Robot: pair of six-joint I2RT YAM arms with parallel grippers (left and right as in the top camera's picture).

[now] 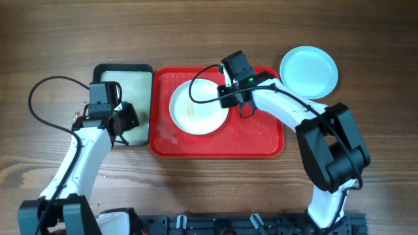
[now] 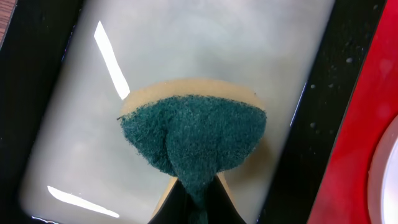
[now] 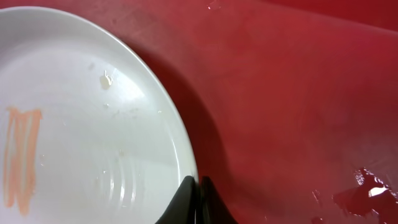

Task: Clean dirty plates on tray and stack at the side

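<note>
A white plate (image 1: 199, 108) lies on the left half of the red tray (image 1: 261, 140), with an orange smear (image 3: 22, 155) and small crumbs on its face. My right gripper (image 1: 225, 98) is shut on this plate's right rim; in the right wrist view the rim of the white plate (image 3: 81, 124) sits pinched at the gripper (image 3: 198, 186), with the red tray (image 3: 298, 93) behind. One turquoise plate (image 1: 309, 70) rests on the table beyond the tray's right corner. My left gripper (image 2: 198, 205) is shut on a green-and-tan sponge (image 2: 193, 134).
A black-rimmed tray (image 1: 124, 68) with a pale inside sits left of the red tray, and the left gripper (image 1: 123, 119) hovers over it. Water drops lie on the red tray (image 3: 367, 193). Both arms' cables loop over the table.
</note>
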